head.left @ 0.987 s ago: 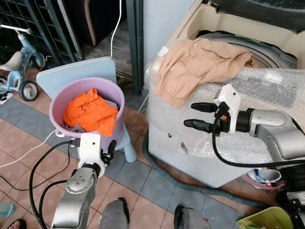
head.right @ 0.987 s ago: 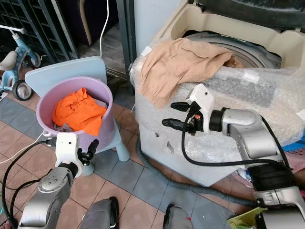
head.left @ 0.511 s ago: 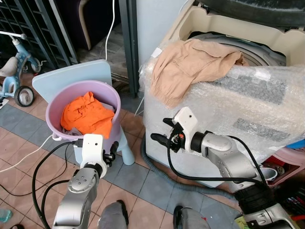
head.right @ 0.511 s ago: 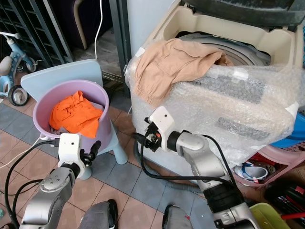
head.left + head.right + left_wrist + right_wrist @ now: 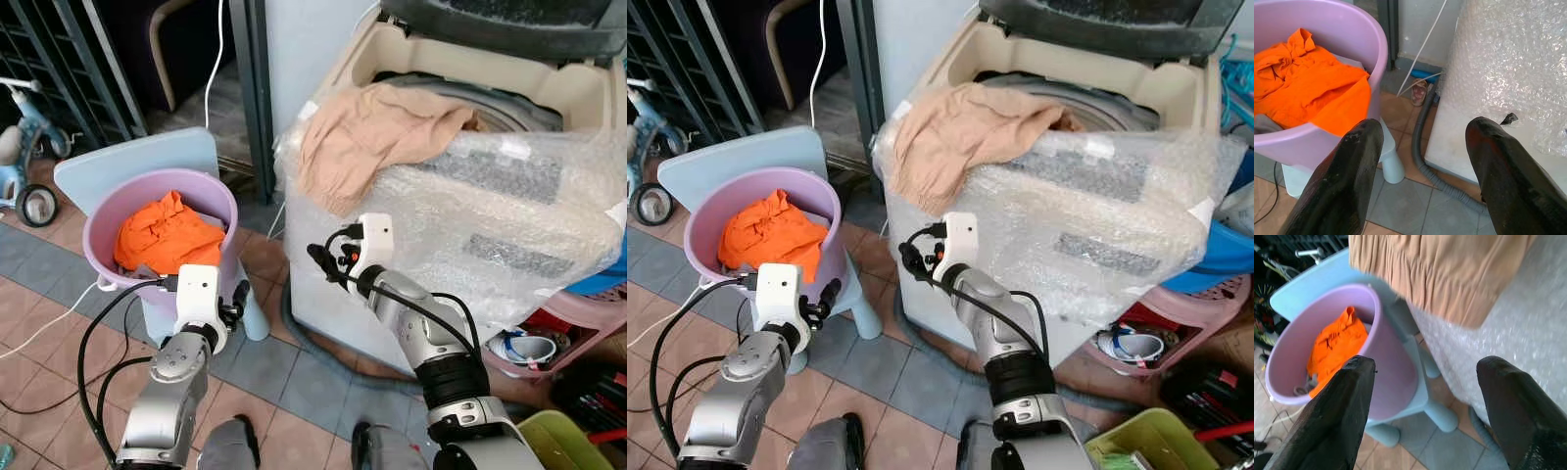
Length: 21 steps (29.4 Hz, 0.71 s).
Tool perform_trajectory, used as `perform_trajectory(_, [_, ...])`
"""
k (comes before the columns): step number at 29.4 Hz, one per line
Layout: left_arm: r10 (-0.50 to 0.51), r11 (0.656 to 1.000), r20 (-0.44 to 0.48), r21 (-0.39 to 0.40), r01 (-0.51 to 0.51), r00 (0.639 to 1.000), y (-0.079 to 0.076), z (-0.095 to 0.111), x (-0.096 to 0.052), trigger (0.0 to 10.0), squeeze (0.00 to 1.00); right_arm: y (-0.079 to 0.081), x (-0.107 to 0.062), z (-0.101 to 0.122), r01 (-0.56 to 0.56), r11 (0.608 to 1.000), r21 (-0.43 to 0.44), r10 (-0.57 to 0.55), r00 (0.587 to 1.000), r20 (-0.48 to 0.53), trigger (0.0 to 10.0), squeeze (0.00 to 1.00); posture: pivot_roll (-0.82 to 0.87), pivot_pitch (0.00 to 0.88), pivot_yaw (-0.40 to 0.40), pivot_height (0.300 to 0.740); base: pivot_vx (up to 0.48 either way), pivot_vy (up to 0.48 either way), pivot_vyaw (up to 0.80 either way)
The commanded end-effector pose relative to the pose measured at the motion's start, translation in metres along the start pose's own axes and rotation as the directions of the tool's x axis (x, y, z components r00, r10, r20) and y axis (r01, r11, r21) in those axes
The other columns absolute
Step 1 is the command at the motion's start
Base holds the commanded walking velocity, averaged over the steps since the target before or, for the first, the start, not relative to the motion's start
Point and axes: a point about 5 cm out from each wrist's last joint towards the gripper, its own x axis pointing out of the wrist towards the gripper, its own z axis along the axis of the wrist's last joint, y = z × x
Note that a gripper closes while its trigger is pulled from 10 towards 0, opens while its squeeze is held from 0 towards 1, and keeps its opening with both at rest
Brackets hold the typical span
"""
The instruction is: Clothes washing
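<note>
Both empty, fingers apart: right end effector [image 5: 328,262] is aiming toward the tan cloth on the washer; left end effector [image 5: 235,304] is idling beside the purple tub.

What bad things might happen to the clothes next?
The tan cloth hangs half over the washer rim, so it might slide down onto the floor. The bucket of orange clothes sits up on a small chair; a bump from the left hand beside it could tip it. The open right hand might snag the bubble wrap.
</note>
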Motion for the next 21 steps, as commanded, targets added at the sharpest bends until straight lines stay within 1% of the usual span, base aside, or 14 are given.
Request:
perform_trajectory(1, [0.016, 1.0, -0.012, 0.005, -0.016, 1.0, 0.003, -0.003, 0.0, 10.0, 0.0, -0.005, 0.002, 0.008, 0.028, 0.999, 0.043, -0.03, 0.999, 0.041, 10.0, 0.0, -0.03, 0.067, 0.006, 0.74, 0.0, 0.0, 0.0])
perform_trajectory(3, [0.013, 1.0, -0.009, 0.005, -0.013, 1.0, 0.001, -0.002, 0.002, 10.0, 0.0, -0.007, 0.005, 0.021, 0.037, 0.999, 0.033, -0.04, 0.995, 0.087, 10.0, 0.0, -0.03, 0.065, 0.006, 0.74, 0.0, 0.0, 0.0])
perform_trajectory(5, [0.004, 1.0, -0.004, -0.009, -0.004, 1.0, -0.001, -0.002, 0.002, 10.0, 0.0, -0.011, 0.008, 0.04, 0.041, 0.999, 0.035, -0.045, 0.989, 0.141, 10.0, 0.0, -0.02, 0.065, 0.004, 0.74, 0.0, 0.0, 0.0])
perform_trajectory(7, [0.001, 1.0, 0.0, -0.016, -0.001, 1.0, -0.002, -0.001, 0.003, 10.0, 0.0, -0.015, 0.011, 0.05, 0.048, 0.998, 0.039, -0.054, 0.985, 0.164, 10.0, 0.0, -0.02, 0.065, 0.002, 0.74, 0.0, 0.0, 0.0])
perform_trajectory(8, [0.001, 1.0, 0.0, -0.016, -0.001, 1.0, -0.002, -0.001, 0.003, 10.0, 0.0, -0.015, 0.011, 0.05, 0.048, 0.998, 0.039, -0.054, 0.985, 0.164, 10.0, 0.0, -0.02, 0.065, 0.002, 0.74, 0.0, 0.0, 0.0])
perform_trajectory(9, [0.007, 1.0, 0.002, -0.013, -0.007, 1.0, -0.001, -0.001, 0.002, 10.0, 0.0, -0.017, 0.013, 0.056, 0.056, 0.998, 0.041, -0.062, 0.984, 0.169, 10.0, 0.0, -0.01, 0.065, -0.001, 0.74, 0.0, 0.0, 0.0])
perform_trajectory(10, [0.007, 1.0, 0.002, -0.013, -0.007, 1.0, -0.001, -0.001, 0.002, 10.0, 0.0, -0.017, 0.013, 0.056, 0.056, 0.998, 0.041, -0.062, 0.984, 0.169, 10.0, 0.0, -0.01, 0.065, -0.001, 0.74, 0.0, 0.0, 0.0])
perform_trajectory(13, [0.025, 1.0, -0.001, -0.013, -0.025, 1.0, 0.002, -0.002, 0.001, 10.0, 0.0, -0.019, 0.018, 0.066, 0.058, 0.997, 0.044, -0.065, 0.981, 0.182, 10.0, 0.0, 0.0, 0.066, -0.007, 0.74, 0.0, 0.0, 0.0])
perform_trajectory(16, [0.028, 0.999, 0.001, -0.016, -0.028, 1.0, 0.002, -0.003, 0.0, 10.0, 0.0, -0.016, 0.019, 0.075, 0.027, 0.999, 0.039, -0.035, 0.977, 0.21, 10.0, 0.0, 0.0, 0.068, -0.01, 0.74, 0.0, 0.0, 0.0])
perform_trajectory(17, [0.029, 0.999, 0.001, -0.016, -0.029, 1.0, 0.002, -0.003, 0.0, 10.0, 0.0, -0.013, 0.019, 0.082, -0.011, 0.998, 0.054, -0.002, 0.971, 0.241, 10.0, 0.0, 0.0, 0.068, -0.01, 0.74, 0.0, 0.0, 0.0])
perform_trajectory(18, [0.029, 0.999, 0.001, -0.016, -0.029, 1.0, 0.002, -0.003, 0.0, 10.0, 0.0, -0.013, 0.019, 0.082, -0.011, 0.998, 0.054, -0.002, 0.971, 0.241, 10.0, 0.0, 0.0, 0.068, -0.01, 0.74, 0.0, 0.0, 0.0])
perform_trajectory(20, [0.028, 1.0, 0.0, -0.014, -0.028, 1.0, 0.001, -0.004, -0.001, 10.0, 0.0, -0.003, 0.014, 0.121, -0.134, 0.989, 0.063, 0.102, 0.927, 0.36, 10.0, 0.0, 0.0, 0.067, -0.011, 0.74, 0.0, 0.0, 0.0])
perform_trajectory(21, [0.028, 1.0, 0.0, -0.014, -0.028, 1.0, 0.001, -0.004, -0.001, 10.0, 0.0, -0.003, 0.014, 0.121, -0.134, 0.989, 0.063, 0.102, 0.927, 0.36, 10.0, 0.0, 0.0, 0.067, -0.011, 0.74, 0.0, 0.0, 0.0])
